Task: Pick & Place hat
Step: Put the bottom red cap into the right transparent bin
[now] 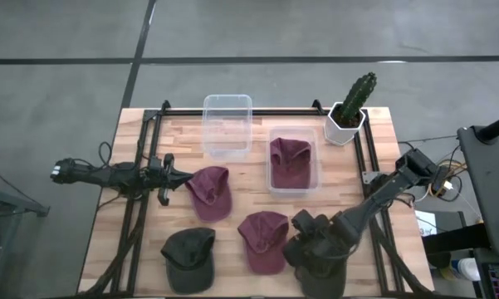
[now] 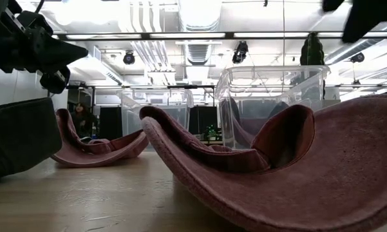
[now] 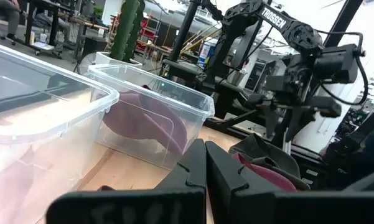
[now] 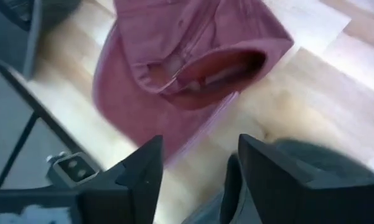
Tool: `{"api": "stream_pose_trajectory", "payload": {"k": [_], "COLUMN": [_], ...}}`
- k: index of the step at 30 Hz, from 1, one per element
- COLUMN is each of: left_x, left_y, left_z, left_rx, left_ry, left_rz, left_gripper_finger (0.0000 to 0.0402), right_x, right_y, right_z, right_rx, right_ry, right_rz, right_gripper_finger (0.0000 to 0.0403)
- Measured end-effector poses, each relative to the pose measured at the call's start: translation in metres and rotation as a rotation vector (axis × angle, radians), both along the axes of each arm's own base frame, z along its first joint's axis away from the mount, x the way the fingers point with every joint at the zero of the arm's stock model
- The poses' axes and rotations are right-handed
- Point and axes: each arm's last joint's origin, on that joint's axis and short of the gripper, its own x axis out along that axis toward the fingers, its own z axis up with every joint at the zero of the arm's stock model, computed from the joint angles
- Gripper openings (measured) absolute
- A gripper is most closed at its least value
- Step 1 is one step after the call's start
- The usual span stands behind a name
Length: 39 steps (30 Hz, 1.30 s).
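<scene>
Right gripper [image 4: 196, 171]: fingers spread, holding nothing; maroon hat [image 4: 187, 62] brim edge just ahead, bare table [image 4: 311, 93] beside.
Left gripper [image 3: 205, 168]: fingers clenched, empty, clear bin [image 3: 155, 118] ahead.

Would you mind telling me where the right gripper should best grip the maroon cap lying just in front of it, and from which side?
Probably the brim edge, from above. The maroon cap lies upside down, hollow facing up, its brim spread flat toward the right gripper, whose fingers stand open just above that edge. A thin stiff brim suits a pinch better than the soft crown.
</scene>
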Motion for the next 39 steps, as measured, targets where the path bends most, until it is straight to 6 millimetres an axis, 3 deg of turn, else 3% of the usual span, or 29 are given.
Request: {"api": "stream_pose_trajectory", "payload": {"k": [7,21,39], "left_x": [0.0,0.0,0.0], "left_y": [0.0,-0.002,-0.002], "left_z": [0.0,-0.001,0.0], "left_rx": [-0.013,-0.029,-0.029], "left_ry": [0.0,0.004,0.0], "left_rz": [-0.012,-0.081,-0.08], "left_gripper_finger": [0.0,0.0,0.0], "right_x": [0.016,0.037,0.035], "right_y": [-0.013,-0.007,-0.01], "right_z": [-0.02,-0.057,-0.067], "right_rx": [0.016,0.075,0.096], "right_ry": [0.085,0.081,0.018], "right_rz": [-0.048,-0.258,-0.439], "right_gripper_finger": [0.0233,0.0239,0.024]}}
